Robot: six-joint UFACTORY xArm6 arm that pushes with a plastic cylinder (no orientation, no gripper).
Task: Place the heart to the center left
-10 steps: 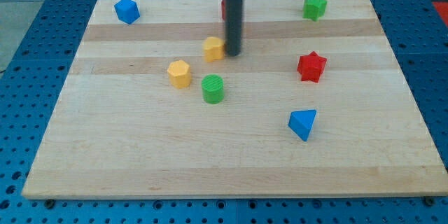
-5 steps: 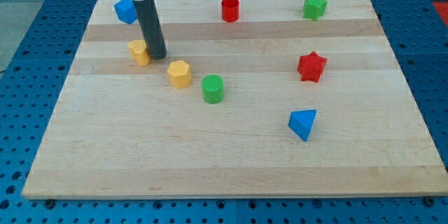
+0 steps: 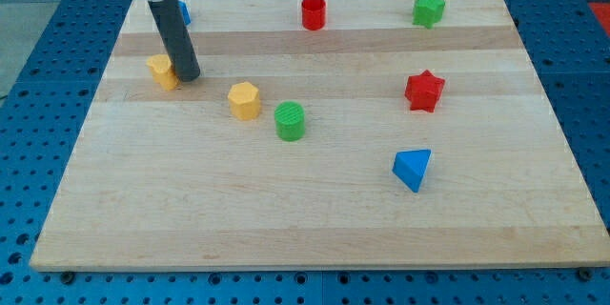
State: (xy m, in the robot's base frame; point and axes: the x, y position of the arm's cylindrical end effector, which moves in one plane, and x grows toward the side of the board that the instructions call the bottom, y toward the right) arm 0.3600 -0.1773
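The yellow heart block [image 3: 161,71] lies on the wooden board [image 3: 315,210] at the view's upper left. My tip [image 3: 188,78] touches its right side. The dark rod rises from there toward the view's top left and hides most of a blue block [image 3: 183,11] behind it.
A yellow hexagonal block [image 3: 244,100] and a green cylinder [image 3: 290,120] sit near the middle. A red cylinder [image 3: 313,12] and a green star block [image 3: 429,9] lie along the view's top. A red star block [image 3: 424,91] and a blue triangular block [image 3: 412,169] are on the right.
My tip has slid to the view's left, pushing the yellow heart from the upper middle to the upper left. The rod now covers the blue block. The other blocks have not moved.
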